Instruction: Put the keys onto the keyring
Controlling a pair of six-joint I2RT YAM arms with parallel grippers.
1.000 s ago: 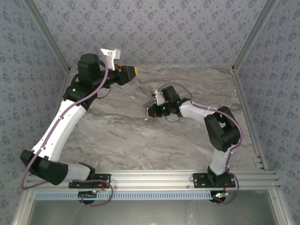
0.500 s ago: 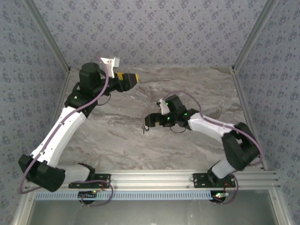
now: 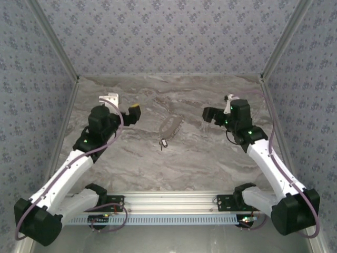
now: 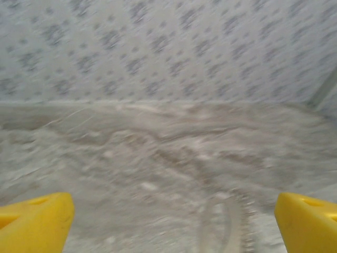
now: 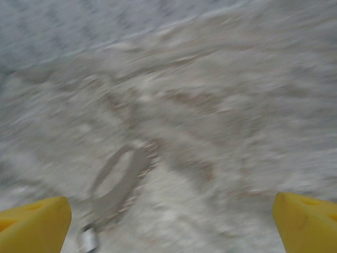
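Observation:
The keyring [image 3: 169, 126], a thin grey chain-like oval loop, lies flat in the middle of the marble table. A tiny dark key [image 3: 162, 142] with a pale end lies at the loop's near end, touching it; whether it is threaded on, I cannot tell. My left gripper [image 3: 135, 113] hovers to the left of the loop, open and empty. My right gripper [image 3: 208, 114] hovers to its right, also open and empty. The right wrist view shows the blurred keyring [image 5: 118, 182] and key [image 5: 87, 240] ahead of the wide-apart yellow fingertips [image 5: 34, 224]. The keyring [image 4: 221, 226] is a faint blur in the left wrist view.
The marble table [image 3: 210, 158] is closed in by patterned walls at the back and both sides. An aluminium rail [image 3: 174, 200] with both arm bases runs along the near edge.
The right gripper opened, let go of the keyring and key, and drew back to the right. The left arm came forward from the back wall and its gripper opened.

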